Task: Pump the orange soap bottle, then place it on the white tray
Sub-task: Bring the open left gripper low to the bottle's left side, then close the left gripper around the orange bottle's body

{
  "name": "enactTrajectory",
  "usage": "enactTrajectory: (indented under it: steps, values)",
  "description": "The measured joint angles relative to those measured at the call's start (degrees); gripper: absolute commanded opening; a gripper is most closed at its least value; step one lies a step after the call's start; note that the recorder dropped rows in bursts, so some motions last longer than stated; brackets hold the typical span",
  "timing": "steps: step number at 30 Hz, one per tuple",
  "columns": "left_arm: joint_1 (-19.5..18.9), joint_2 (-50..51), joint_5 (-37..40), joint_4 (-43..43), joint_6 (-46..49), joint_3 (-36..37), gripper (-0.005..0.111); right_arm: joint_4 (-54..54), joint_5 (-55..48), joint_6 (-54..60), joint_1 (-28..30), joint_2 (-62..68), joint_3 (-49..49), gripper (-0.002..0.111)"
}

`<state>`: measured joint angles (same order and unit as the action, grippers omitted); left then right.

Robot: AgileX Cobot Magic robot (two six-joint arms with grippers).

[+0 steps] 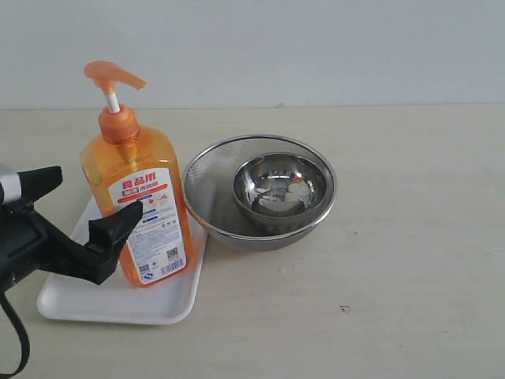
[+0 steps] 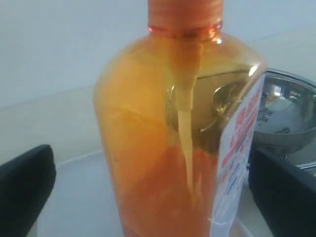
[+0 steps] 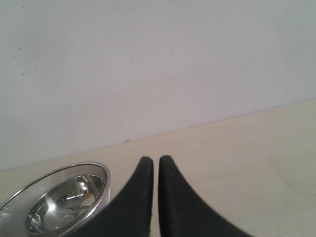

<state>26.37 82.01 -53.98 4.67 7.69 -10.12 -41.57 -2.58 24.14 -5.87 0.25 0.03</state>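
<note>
The orange soap bottle [image 1: 140,158] stands upright on the white tray [image 1: 110,304] at the left of the table, its pump head pointing right. My left gripper [image 1: 99,191] is open, with its black fingers still short of the bottle. In the left wrist view the bottle [image 2: 148,123] fills the middle. The gripper [image 2: 153,190] is lined up with it but not yet around it, leaving a clear gap on one side and its fingers [image 2: 281,187] close to the label on the other. My right gripper [image 3: 153,160] is shut on nothing above the bare table and is out of the exterior view.
A round steel mesh strainer [image 1: 209,185] holding a smaller steel bowl [image 1: 280,189] sits right beside the tray and bottle. It also shows in the right wrist view as the strainer [image 3: 54,197]. A pale wall runs behind the table.
</note>
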Motion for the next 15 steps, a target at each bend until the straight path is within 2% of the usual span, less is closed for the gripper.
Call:
enactTrajectory:
  steps: [4, 8, 15]
  values:
    - [0.0, 5.7, -0.8, -0.6, -0.1, -2.9, 0.109, 0.0, 0.0, 0.0, 0.0, 0.0, 0.0, 0.0]
    - [0.0, 10.1, -4.3, -7.1, -0.6, -5.7, 0.109, 0.0, 0.0, 0.0, 0.0, 0.0, 0.0, 0.0]
    - [-0.1, 15.9, -5.6, -7.9, -0.9, -10.0, 0.109, 0.0, 0.0, 0.0, 0.0, 0.0, 0.0, 0.0]
